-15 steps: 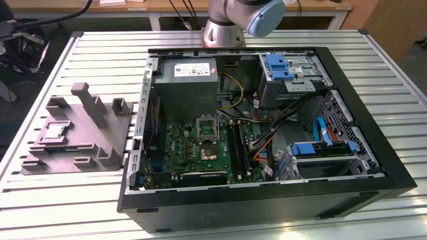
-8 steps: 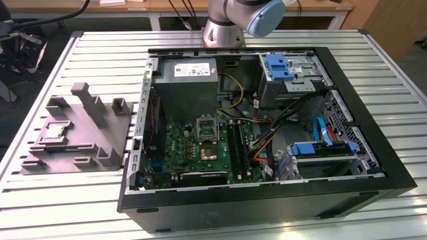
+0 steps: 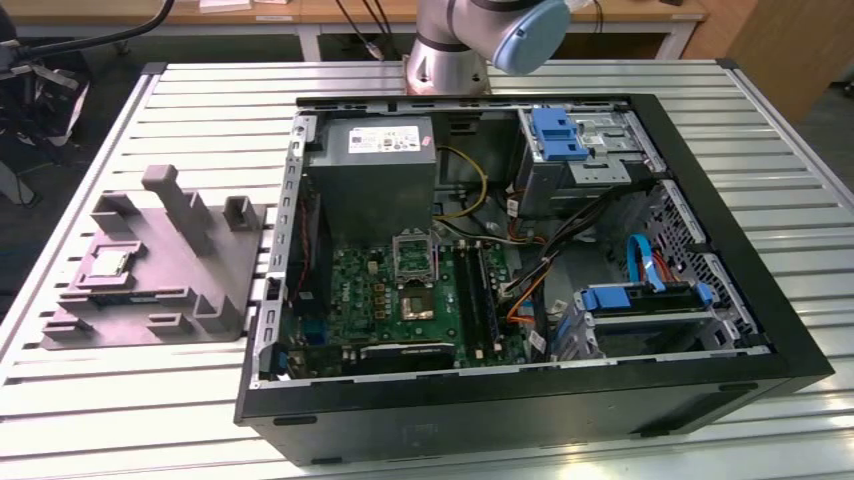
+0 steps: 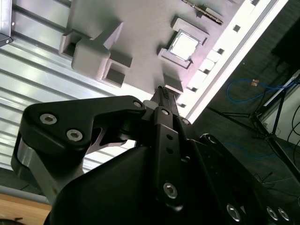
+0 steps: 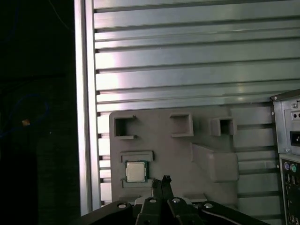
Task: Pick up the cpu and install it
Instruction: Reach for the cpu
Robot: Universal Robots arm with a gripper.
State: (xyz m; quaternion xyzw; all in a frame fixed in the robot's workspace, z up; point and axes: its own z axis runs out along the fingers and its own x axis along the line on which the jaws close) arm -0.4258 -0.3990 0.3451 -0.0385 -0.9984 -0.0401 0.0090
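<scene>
What could go wrong here is mostly a matter of the grasp. The black fingers (image 5: 165, 180) are pressed together with nothing between them. In both wrist views their tips sit just to one side of the small flat square cpu (image 5: 135, 172) rather than over it. Coming down closed and off-centre like this, they could strike the chip's corner or the raised lip around it, tipping or scratching the part. They still hang well above it. The chip is thin and lies low in its pocket, so there is little edge to catch. A shallow or skewed pinch could let it slip, and a tilted chip could then be carried towards the silver rectangular socket frame with its dark centre (image 3: 411, 255) on the green board inside the open black computer case (image 3: 534, 400), where a wrong seat could harm the contacts. The cpu lies flat in a shallow square recess of the grey moulded plastic block with upright posts (image 3: 187, 250). The block stands on the slatted aluminium counter (image 3: 80, 400), beside the case on the exterior view's left, well apart from the socket. Its top is silver-grey metal with a dull sheen, framed by a narrow pale rim. It looks level, snug in the pocket and squarely aligned with the pocket's sides.
</scene>
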